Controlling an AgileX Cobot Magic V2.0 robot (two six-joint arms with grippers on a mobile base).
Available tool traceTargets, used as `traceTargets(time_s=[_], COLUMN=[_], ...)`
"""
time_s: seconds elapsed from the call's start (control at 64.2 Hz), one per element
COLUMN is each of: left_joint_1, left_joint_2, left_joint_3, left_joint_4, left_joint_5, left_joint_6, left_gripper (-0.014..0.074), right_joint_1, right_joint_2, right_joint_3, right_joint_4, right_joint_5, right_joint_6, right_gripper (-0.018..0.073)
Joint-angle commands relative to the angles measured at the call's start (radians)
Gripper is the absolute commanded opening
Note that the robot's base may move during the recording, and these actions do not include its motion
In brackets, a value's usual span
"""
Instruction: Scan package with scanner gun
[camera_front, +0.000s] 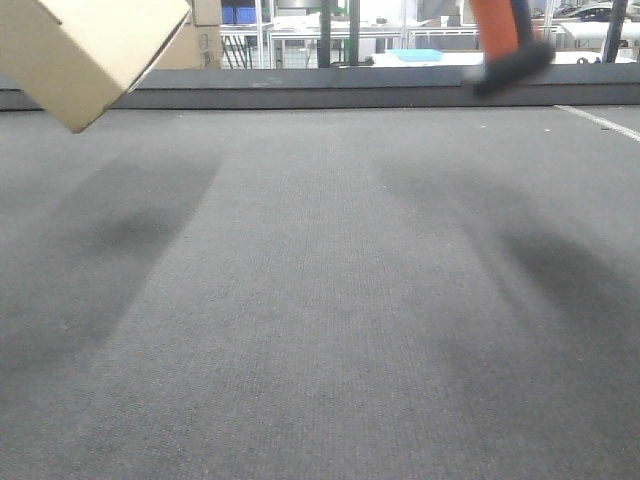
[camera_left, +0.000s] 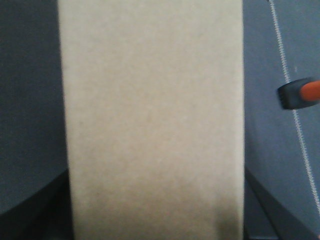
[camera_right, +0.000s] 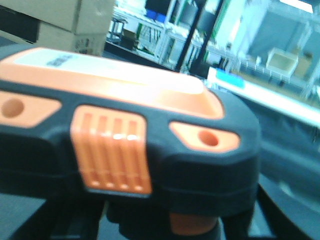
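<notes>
The package (camera_front: 85, 45), a plain brown cardboard box, hangs tilted in the air at the top left of the front view. In the left wrist view the package (camera_left: 152, 110) fills the middle, and my left gripper (camera_left: 156, 220) is shut on it, with dark fingers (camera_left: 30, 217) showing on both sides. No label is visible. The scanner gun (camera_front: 508, 45) hangs at the top right, orange handle up and black base down. Its black and orange head (camera_right: 125, 135) fills the right wrist view, with my right gripper (camera_right: 160, 222) shut on it from below. The scanner's base (camera_left: 299, 94) shows right of the box.
Below both held things lies the grey felt table (camera_front: 320, 300). A dark raised ledge (camera_front: 330, 88) runs along its far edge. A white line (camera_front: 600, 122) crosses the far right. Larger cardboard boxes (camera_right: 75, 20) and metal shelving (camera_front: 300, 35) stand behind.
</notes>
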Motion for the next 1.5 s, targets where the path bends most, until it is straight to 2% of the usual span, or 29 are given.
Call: traceTargets(time_s=[0.0, 0.171, 1.06, 1.184, 1.34, 1.48], left_joint_1=[-0.004, -0.004, -0.004, -0.004, -0.004, -0.004], left_joint_2=[-0.01, -0.01, -0.01, -0.01, -0.01, -0.01], left_joint_3=[-0.001, -0.001, -0.001, -0.001, -0.001, -0.001], left_joint_4=[0.012, 0.029, 0.029, 0.029, 0.029, 0.029], left_joint_5=[-0.004, -0.004, -0.004, -0.004, -0.004, -0.004], left_joint_6=[0.003, 0.003, 0.003, 0.003, 0.003, 0.003], left_gripper=[-0.0111, -0.0111, -0.0111, -0.0111, -0.0111, -0.0111], right_joint_1=[-0.006, -0.006, -0.006, -0.006, -0.006, -0.006], right_joint_2=[-0.02, -0.02, -0.023, -0.023, -0.047, -0.084], right_joint_3=[-0.059, -0.12, -0.123, -0.123, -0.123, -0.12], right_joint_4=[0.003, 0.003, 0.015, 0.099, 0.311, 0.384], right_joint_5=[0.011, 0.047, 0.065, 0.046, 0.033, 0.033], right_joint_6=[-0.097, -0.161, -0.161, -0.161, -0.152, -0.122], right_gripper=[-0.0159, -0.0159, -0.0161, -0.0162, -0.0162, -0.0162])
